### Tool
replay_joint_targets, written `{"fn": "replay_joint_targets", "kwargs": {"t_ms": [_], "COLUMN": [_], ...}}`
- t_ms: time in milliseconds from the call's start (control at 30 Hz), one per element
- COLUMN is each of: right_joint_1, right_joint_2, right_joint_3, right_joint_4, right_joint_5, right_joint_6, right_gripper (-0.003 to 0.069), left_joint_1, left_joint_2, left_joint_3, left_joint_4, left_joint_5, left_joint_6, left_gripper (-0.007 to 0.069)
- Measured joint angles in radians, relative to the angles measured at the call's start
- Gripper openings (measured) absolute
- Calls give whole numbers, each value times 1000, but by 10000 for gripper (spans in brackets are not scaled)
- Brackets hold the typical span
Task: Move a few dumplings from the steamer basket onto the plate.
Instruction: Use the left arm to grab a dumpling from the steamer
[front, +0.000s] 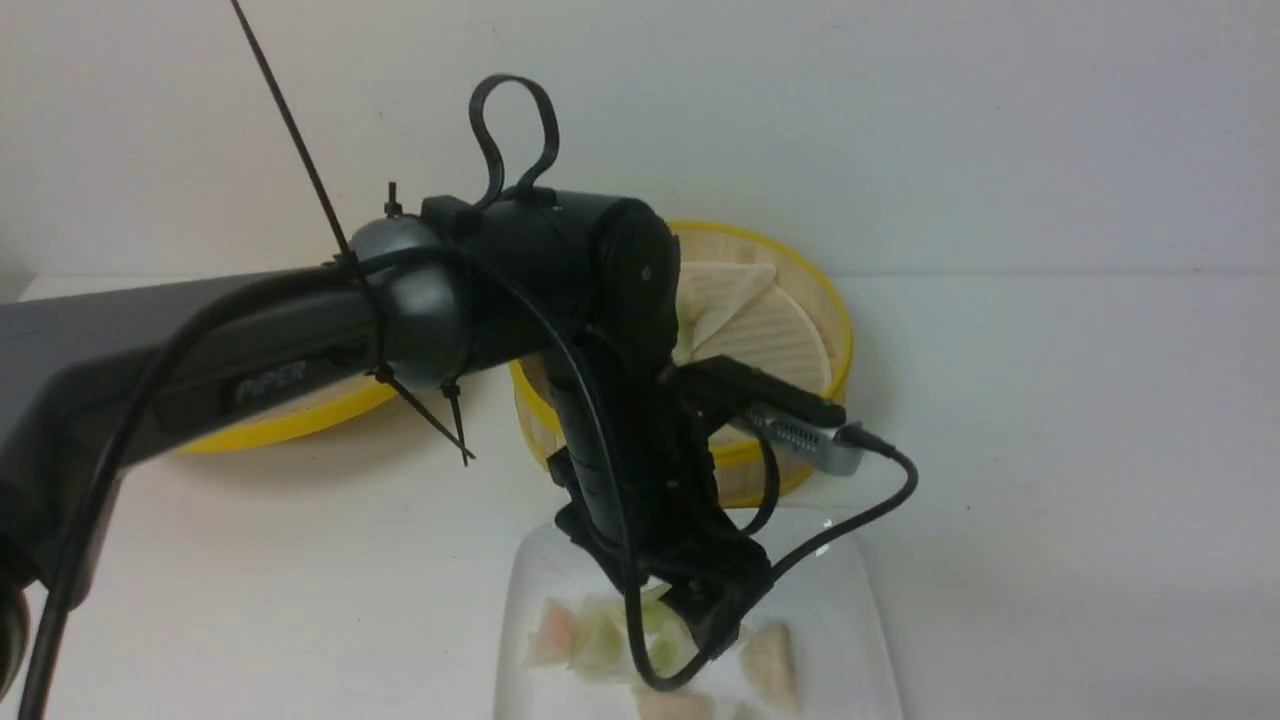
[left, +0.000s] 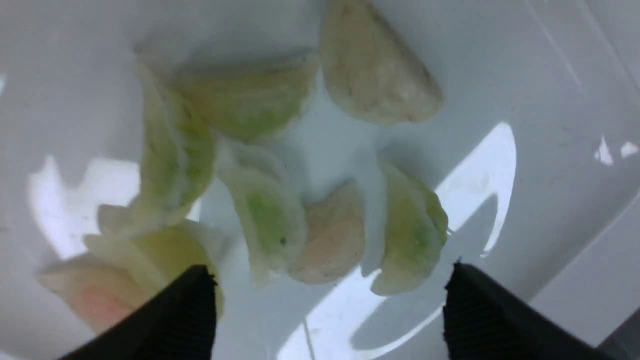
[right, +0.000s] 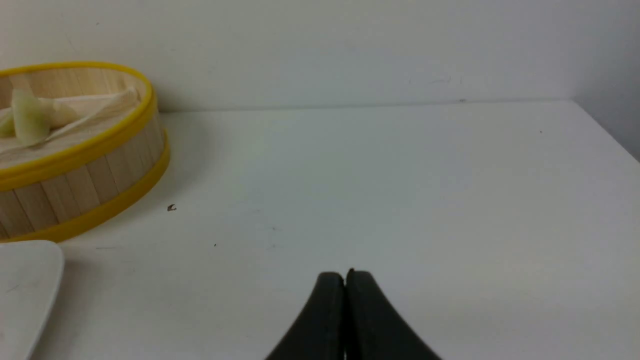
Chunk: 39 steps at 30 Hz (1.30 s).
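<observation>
In front, the left hand hangs over the plate, at six o'clock from the steamer basket; its wrist view shows fingers spread apart above dumplings lying on the plate; the right wrist view shows the right hand pressed together, empty, above the desk.

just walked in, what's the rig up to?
The left claw hangs open and empty close above the white square plate, where several pale green, white and pinkish dumplings lie in a cluster. The right claw is shut, off to the side over the table. At least one green dumpling sits in the bamboo steamer basket behind the plate.
</observation>
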Motion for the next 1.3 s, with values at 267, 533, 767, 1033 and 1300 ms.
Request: {"fn": "replay_joint_targets", "kwargs": {"t_ms": [267,533,767,1033,1300], "right_joint_1": [0,0,0,0,0], "right_joint_2": [0,0,0,0,0], "right_joint_3": [0,0,0,0,0], "right_joint_4": [0,0,0,0,0], "right_joint_5": [0,0,0,0,0], "right_joint_6": [0,0,0,0,0], "right_gripper": [-15,-15,-15,-15,-15], "left_joint_1": [159,265,243,203,190], "left_joint_2": [14,164,299,353,393], "left_joint_3": [-238,-436,-467,-473,-473], "left_joint_4": [304,291,337,419,509], "left_joint_5": [-58,-144,-193,-243,-238], "left_joint_6": [-261,-171,-28,3,4], "left_gripper": [337,279,426,448,407]}}
